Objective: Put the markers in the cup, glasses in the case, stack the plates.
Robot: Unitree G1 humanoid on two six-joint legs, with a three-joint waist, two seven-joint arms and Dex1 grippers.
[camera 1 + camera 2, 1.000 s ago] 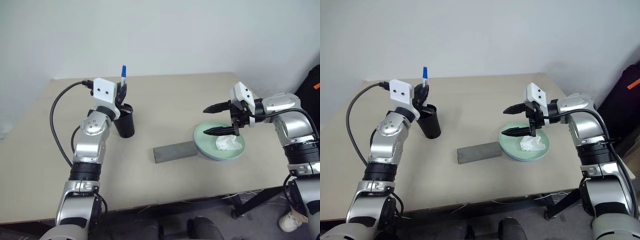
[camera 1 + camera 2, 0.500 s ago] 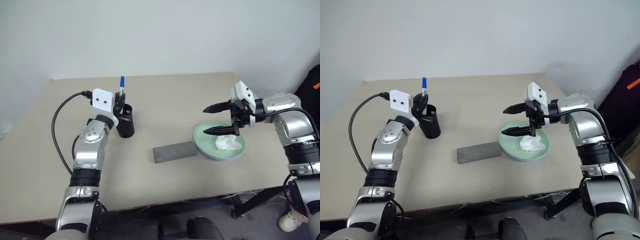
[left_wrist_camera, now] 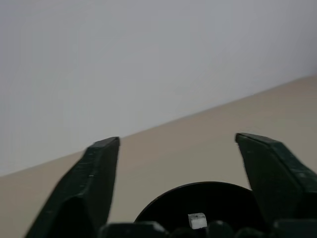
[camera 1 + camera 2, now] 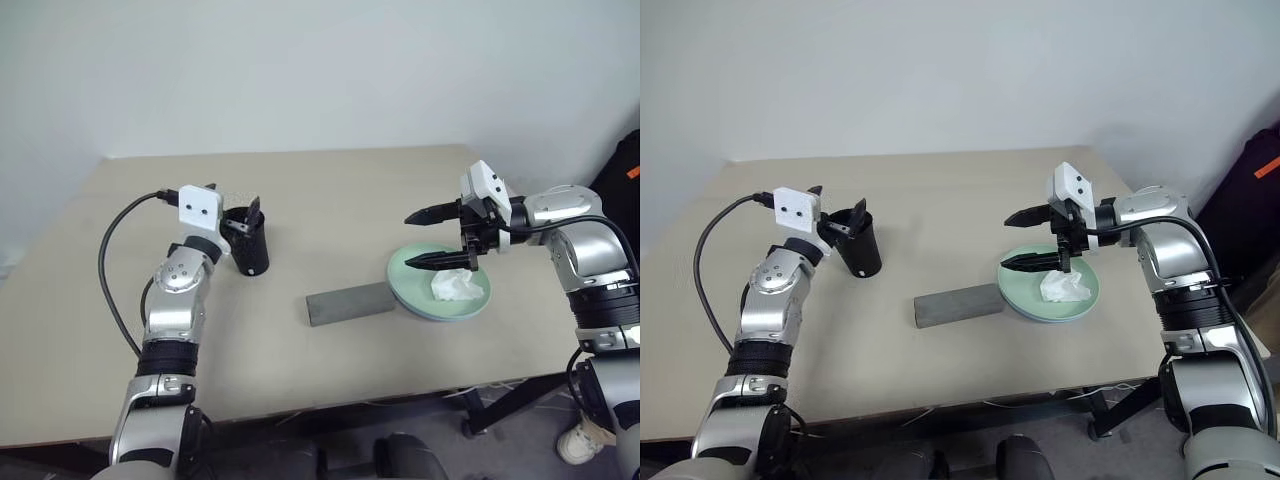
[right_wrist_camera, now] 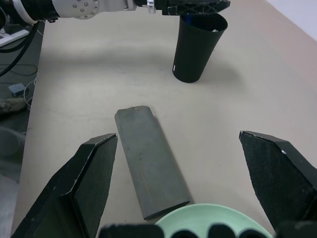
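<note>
The black cup [image 4: 250,245] stands upright at the table's left. My left gripper [image 4: 233,197] is open, its fingers straddling the cup's rim from the left. A small white marker end [image 3: 197,219] shows down inside the cup [image 3: 203,203]. The closed grey case [image 4: 350,302] lies mid-table. A mint green plate [image 4: 410,270] rests to its right, with a bluish rim showing beneath its near edge. My right gripper [image 4: 435,237] hangs open just above that plate, holding nothing. The glasses are hidden.
A crumpled white tissue [image 4: 455,287] lies on the green plate. The table's right edge runs close past the plate, with a dark bag [image 4: 625,175] beyond it. A black cable [image 4: 110,270] loops off my left wrist.
My left gripper has opened and sunk slightly. The blue-capped marker that stood above the cup has dropped inside it. The right arm has not moved.
</note>
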